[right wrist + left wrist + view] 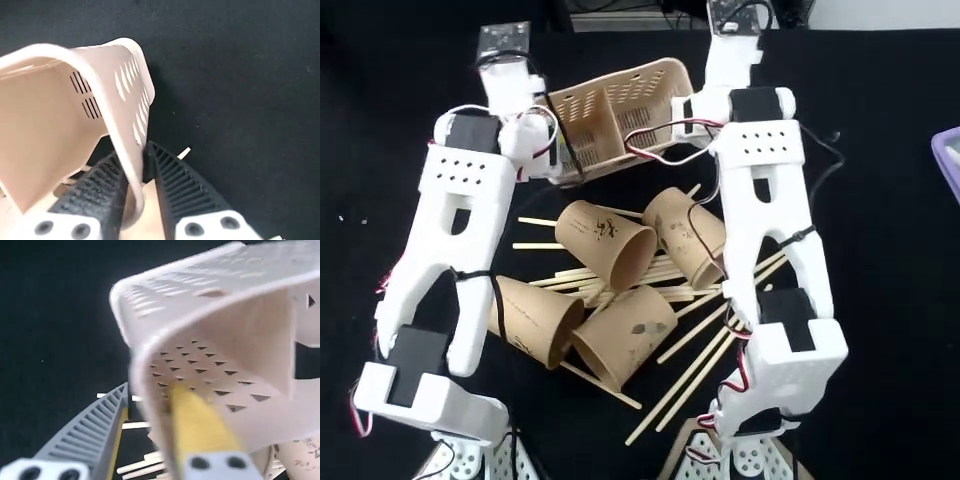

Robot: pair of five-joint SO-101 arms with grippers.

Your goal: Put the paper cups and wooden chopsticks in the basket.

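Item: basket (620, 100), pale perforated plastic, held tilted above the far end of the black table (880, 200).
Left gripper (150, 390): closing on one end wall; the wall there is blurred.
Right gripper (134, 152): pinching the opposite end's rim.
Paper cups (605, 240): four, lying on their sides near the basket's mouth; dark print, illegible.
Wooden chopsticks (695, 370): scattered under and beside the cups, partly hidden.
Purple object (950, 160): cut off at the picture's edge.
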